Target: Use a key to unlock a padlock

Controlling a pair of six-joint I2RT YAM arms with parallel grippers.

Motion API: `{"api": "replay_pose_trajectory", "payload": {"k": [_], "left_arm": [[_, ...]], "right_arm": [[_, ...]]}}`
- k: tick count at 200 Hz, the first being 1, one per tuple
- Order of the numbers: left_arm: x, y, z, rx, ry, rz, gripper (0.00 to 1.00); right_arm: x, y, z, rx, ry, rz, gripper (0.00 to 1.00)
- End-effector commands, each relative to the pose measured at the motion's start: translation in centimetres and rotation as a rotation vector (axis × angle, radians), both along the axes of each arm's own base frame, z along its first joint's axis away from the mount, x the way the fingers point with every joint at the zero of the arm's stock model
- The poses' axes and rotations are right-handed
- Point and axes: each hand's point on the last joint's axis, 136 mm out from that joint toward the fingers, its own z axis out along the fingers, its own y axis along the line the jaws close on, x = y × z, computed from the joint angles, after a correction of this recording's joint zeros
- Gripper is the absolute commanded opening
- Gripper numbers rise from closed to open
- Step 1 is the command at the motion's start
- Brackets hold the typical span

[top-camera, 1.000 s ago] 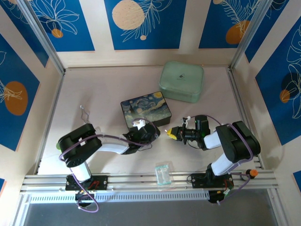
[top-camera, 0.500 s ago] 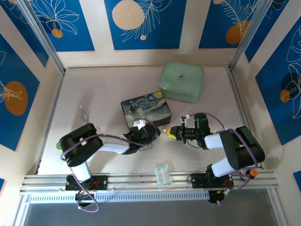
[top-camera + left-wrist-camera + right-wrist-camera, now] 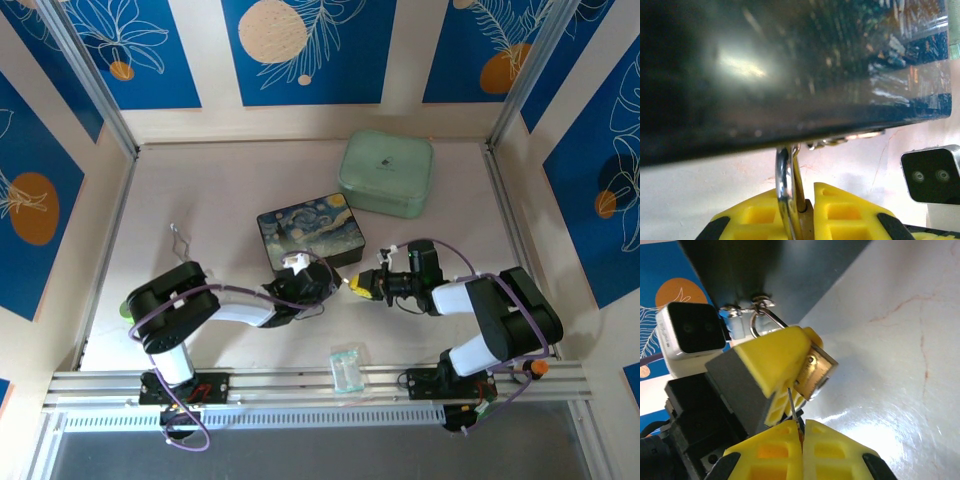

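Note:
The brass padlock hangs by its silver shackle from the latch of the Starry Night box. My left gripper is shut on the padlock's body. In the right wrist view the padlock sticks out past the left gripper's yellow finger. My right gripper is shut on the thin silvery key. The key points up, its tip at the padlock's lower corner. I cannot tell whether the tip sits in the keyhole. From above, the left gripper and right gripper meet nose to nose.
The Starry Night box lies just behind the grippers, with a green lidded box farther back. A clear plastic packet rests near the front rail. A thin metal tool lies at the left.
My right gripper has moved left with the key, closing the gap to the padlock. The right arm's elbow has swung outward. The left arm has not moved.

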Motion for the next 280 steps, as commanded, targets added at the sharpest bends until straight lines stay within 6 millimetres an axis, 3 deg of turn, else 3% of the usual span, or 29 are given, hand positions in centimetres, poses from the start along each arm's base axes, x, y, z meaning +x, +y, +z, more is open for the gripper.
{"api": "replay_pose_trajectory", "payload": {"k": [1,31,113,198,224,280], "left_arm": [[1.1,-0.8,2.5,-0.130,-0.029,0.024,0.00],[1.1,-0.9,3.0,-0.160,-0.035,0.024,0.00],[1.0,-1.6,3.4,-0.198,-0.021,0.010,0.00],[0.3,-2.1,3.8,-0.251,0.000,-0.011,0.00],[0.2,-2.0,3.4,-0.251,0.007,-0.008,0.00],[0.0,-1.9,3.1,-0.248,0.019,-0.012,0.00]], "right_arm": [[-1.0,0.1,-0.2,0.000,0.034,0.037,0.00],[-1.5,-0.1,-0.8,0.015,0.057,0.045,0.00],[-0.5,0.5,-0.1,0.039,0.034,0.048,0.00],[2.3,0.9,0.6,0.085,-0.008,0.022,0.00],[2.3,1.5,0.5,0.086,-0.011,0.037,0.00],[2.9,0.5,0.7,0.101,-0.040,-0.003,0.00]]}}
